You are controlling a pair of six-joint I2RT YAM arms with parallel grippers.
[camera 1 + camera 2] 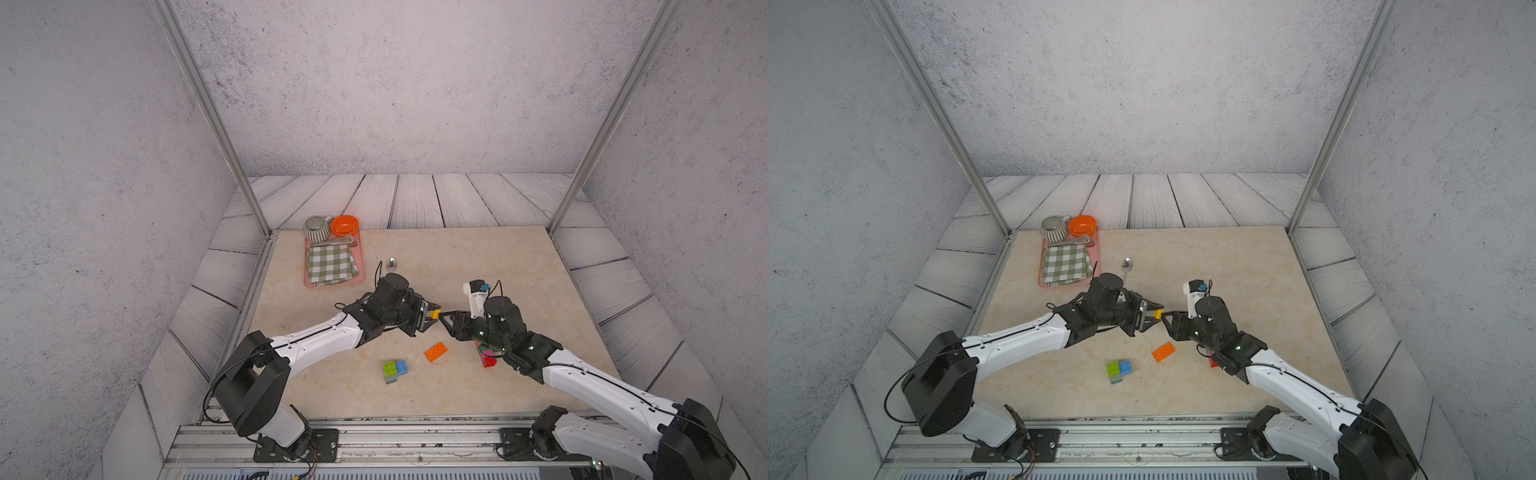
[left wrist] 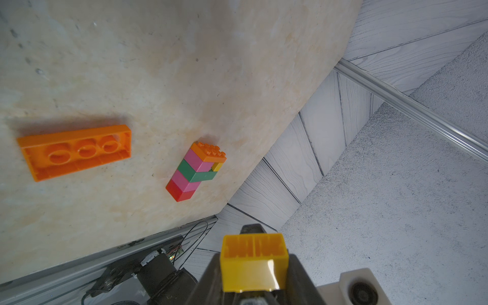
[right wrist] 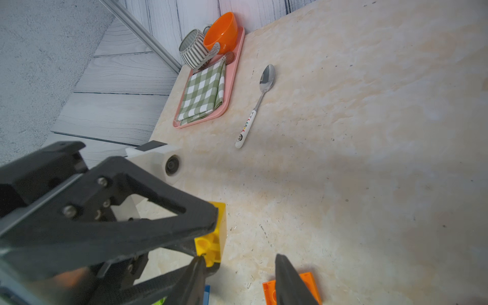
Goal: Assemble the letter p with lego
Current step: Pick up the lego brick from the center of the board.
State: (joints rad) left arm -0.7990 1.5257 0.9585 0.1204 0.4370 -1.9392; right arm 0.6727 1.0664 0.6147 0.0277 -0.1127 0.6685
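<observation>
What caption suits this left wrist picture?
Left end effector grips a yellow brick; an upturned orange brick and a multicoloured stack rest on the table.

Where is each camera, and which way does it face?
Top view: high over the arm bases, facing down at the table; both arms show.
Top view: beside it, same table and arms.
Left wrist: arm-mounted, past the left jaws, shut on the yellow brick, toward the brick stack.
Right wrist: arm-mounted, past the open right jaws toward the spoon; left jaws show.
Wrist views share the yellow brick.
</observation>
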